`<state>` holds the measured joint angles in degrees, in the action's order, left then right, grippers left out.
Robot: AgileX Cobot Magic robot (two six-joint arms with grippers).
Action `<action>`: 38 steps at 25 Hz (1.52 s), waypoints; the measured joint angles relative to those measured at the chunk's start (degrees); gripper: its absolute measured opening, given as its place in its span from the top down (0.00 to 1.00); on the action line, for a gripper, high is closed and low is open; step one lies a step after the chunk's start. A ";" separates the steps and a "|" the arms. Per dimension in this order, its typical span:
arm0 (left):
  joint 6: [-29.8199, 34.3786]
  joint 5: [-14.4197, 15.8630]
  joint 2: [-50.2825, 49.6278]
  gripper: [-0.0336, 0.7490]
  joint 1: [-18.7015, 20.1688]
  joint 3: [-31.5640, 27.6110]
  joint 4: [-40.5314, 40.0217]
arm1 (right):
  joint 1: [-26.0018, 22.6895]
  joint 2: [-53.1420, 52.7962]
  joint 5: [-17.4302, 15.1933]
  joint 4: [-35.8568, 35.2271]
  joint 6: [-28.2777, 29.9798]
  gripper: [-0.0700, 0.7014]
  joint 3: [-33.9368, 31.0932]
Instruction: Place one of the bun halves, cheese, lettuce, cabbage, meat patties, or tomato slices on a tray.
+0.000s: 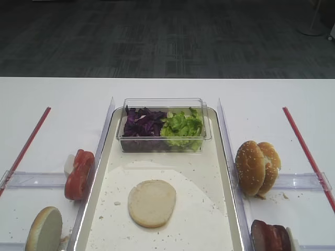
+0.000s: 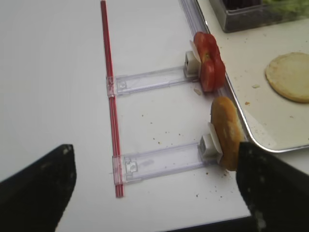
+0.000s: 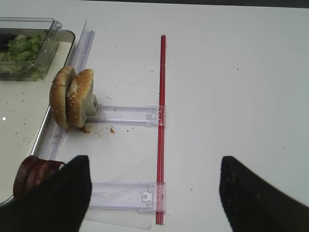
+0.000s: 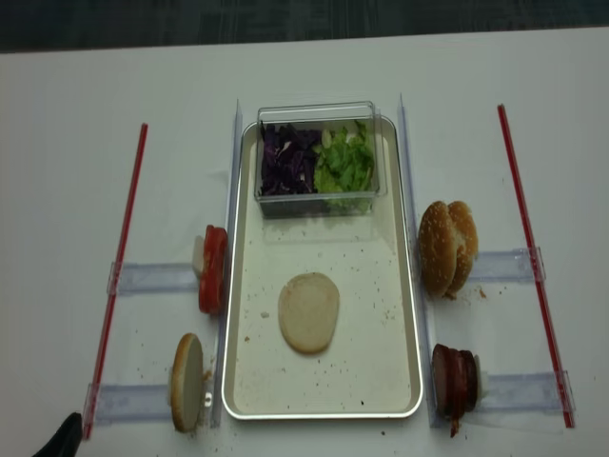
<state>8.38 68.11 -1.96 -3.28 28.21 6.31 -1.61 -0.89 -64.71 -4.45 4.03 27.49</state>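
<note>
Already, one plain bun half (image 1: pixel 152 203) is seen lying flat on the tray (image 1: pixel 222 172), cut side up, near the middle. The left gripper (image 2: pixel 154 186) is held wide open with nothing in it, out over the table to the left of the tray. The tomato slices (image 2: pixel 208 61) are found just ahead of it. The right gripper (image 3: pixel 154 193) is open and empty too, with the meat patties (image 3: pixel 36 175) close by its left finger.

plain bun half (image 1: pixel 152 203) flat on tray (image 1: pixel 222 172)
</note>
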 joint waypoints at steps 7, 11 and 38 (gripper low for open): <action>-3.37 0.00 2.80 0.17 0.00 0.00 -2.54 | 0.00 0.00 0.00 0.00 0.00 0.17 0.00; -3.70 0.00 2.90 0.17 0.00 0.00 -2.90 | 0.00 0.00 0.00 0.00 0.00 0.17 0.00; -3.79 0.00 3.01 0.17 0.00 0.00 -2.90 | 0.00 0.00 0.00 0.00 -0.20 0.17 0.00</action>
<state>4.59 68.11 1.04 -3.28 28.21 3.41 -1.61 -0.89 -64.71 -4.45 3.83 27.49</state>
